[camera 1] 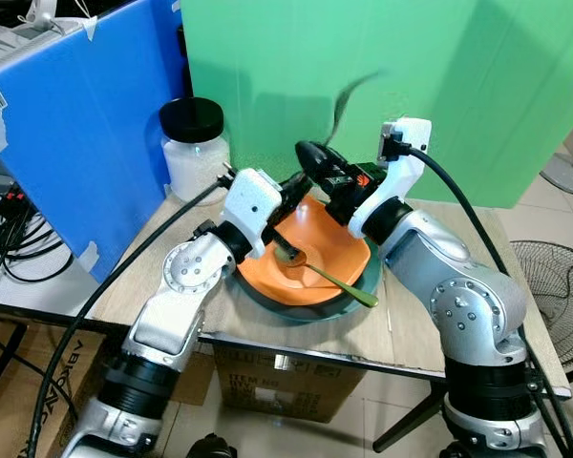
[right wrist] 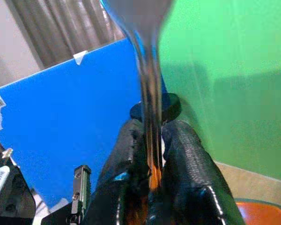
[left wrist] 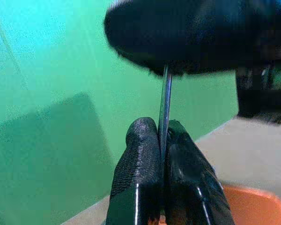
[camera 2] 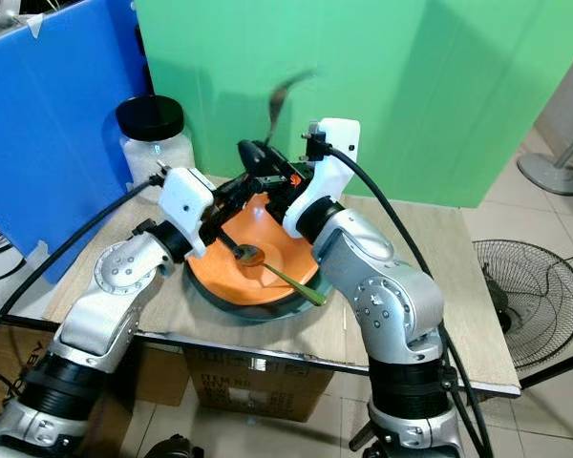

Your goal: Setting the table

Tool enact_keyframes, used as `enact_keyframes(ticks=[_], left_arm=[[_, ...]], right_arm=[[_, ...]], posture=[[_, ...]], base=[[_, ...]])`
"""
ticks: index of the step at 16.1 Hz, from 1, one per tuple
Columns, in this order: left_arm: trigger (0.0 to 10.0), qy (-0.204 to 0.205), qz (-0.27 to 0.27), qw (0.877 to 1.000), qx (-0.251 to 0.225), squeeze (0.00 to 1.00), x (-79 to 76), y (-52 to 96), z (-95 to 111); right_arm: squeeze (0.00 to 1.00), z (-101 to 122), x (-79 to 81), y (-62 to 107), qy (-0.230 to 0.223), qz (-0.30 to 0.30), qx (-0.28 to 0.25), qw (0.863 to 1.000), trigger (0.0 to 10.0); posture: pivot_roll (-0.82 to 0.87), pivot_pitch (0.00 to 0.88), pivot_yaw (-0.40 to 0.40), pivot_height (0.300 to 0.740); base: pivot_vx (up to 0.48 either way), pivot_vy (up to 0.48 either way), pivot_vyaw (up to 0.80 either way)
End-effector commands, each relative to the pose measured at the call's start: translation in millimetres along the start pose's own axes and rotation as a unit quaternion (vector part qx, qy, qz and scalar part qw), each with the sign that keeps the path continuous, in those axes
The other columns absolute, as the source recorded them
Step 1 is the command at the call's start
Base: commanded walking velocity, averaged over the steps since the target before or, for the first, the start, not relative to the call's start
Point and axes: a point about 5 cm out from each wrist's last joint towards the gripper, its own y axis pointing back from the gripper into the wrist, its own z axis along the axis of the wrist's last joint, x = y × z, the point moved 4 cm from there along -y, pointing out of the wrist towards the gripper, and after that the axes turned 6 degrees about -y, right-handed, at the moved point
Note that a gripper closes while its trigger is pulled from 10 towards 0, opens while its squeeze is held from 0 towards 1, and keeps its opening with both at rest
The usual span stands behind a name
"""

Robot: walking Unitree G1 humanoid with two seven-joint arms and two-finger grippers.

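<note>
bowl [camera 1: 334,250]: orange plastic, smooth, slight gloss
plate [camera 1: 358,294]: dark, glossy rim
spoon [camera 1: 332,278]: metal, shiny
utensil handle [right wrist: 149,84]: polished metal
right pincer [right wrist: 152,154]: fingers [right wrist: 189,159] black, rubbery, pebbled
left pincer [left wrist: 162,154]: same matt black texture
jar [camera 1: 195,148]: translucent plastic, black lid
bench [camera 1: 439,324]: matt pale wood

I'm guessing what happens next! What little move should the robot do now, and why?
Probably the left gripper should open. Both it and the right gripper look shut on one metal utensil above the orange bowl, so one must let go before it can be set down.
</note>
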Motion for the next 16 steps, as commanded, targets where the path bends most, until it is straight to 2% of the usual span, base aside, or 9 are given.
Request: enact_keyframes(ticks=[1,3,5,8,9,10,13,14,16], left_arm=[[0.0,0.021,0.007,0.999,-0.040,0.00,4.0,1.8,15.4],[0.0,0.067,0.006,0.995,-0.069,0.00,4.4,6.6,22.8],[0.0,0.076,0.003,0.994,-0.075,0.00,4.3,8.5,24.8],[0.0,0.081,-0.001,0.994,-0.074,0.00,4.8,10.9,24.1],[0.0,0.086,-0.007,0.994,-0.073,0.00,3.5,12.0,23.6],[0.0,0.099,-0.024,0.992,-0.073,0.00,-1.4,13.8,23.5],[0.0,0.109,-0.030,0.991,-0.070,0.00,-3.1,15.5,22.6],[0.0,0.109,-0.030,0.991,-0.070,0.00,-3.1,15.5,22.6],[0.0,0.114,-0.033,0.991,-0.066,0.00,-3.3,16.3,21.8]], right_arm=[[1.00,8.5,-4.2,2.2,-0.015,-0.003,-0.018,1.000,10.0],[1.00,15.3,-2.7,11.1,-0.084,0.047,-0.044,0.994,10.0],[1.00,18.0,-4.7,16.3,-0.094,0.062,-0.045,0.993,10.0],[1.00,20.4,-2.6,18.7,-0.075,0.077,-0.032,0.994,10.0],[0.58,21.4,-1.8,18.9,-0.070,0.080,-0.028,0.994,10.0],[0.00,23.7,1.2,17.5,-0.047,0.086,-0.026,0.995,10.0],[0.00,28.3,4.1,16.8,-0.011,0.090,-0.031,0.995,10.0],[0.00,28.3,4.1,16.8,-0.011,0.090,-0.031,0.995,10.0],[0.00,33.3,1.8,15.7,0.023,0.075,-0.043,0.996,10.0]], posture=[[0.14,0.000,-0.025,0.740],[0.14,0.000,-0.022,0.740],[0.13,0.000,-0.023,0.740],[0.13,0.000,-0.018,0.740],[0.13,0.000,-0.018,0.740],[0.13,0.000,-0.017,0.740],[0.13,0.000,-0.018,0.740],[0.13,0.000,-0.018,0.740],[0.13,0.000,-0.016,0.740]], base=[[0.000,0.000,0.00],[0.000,0.000,0.00],[0.000,0.000,0.00],[0.000,0.000,0.00],[0.000,0.000,0.00],[0.000,0.000,0.00],[0.000,0.000,0.00],[0.000,0.000,0.00],[0.000,0.000,0.00]])
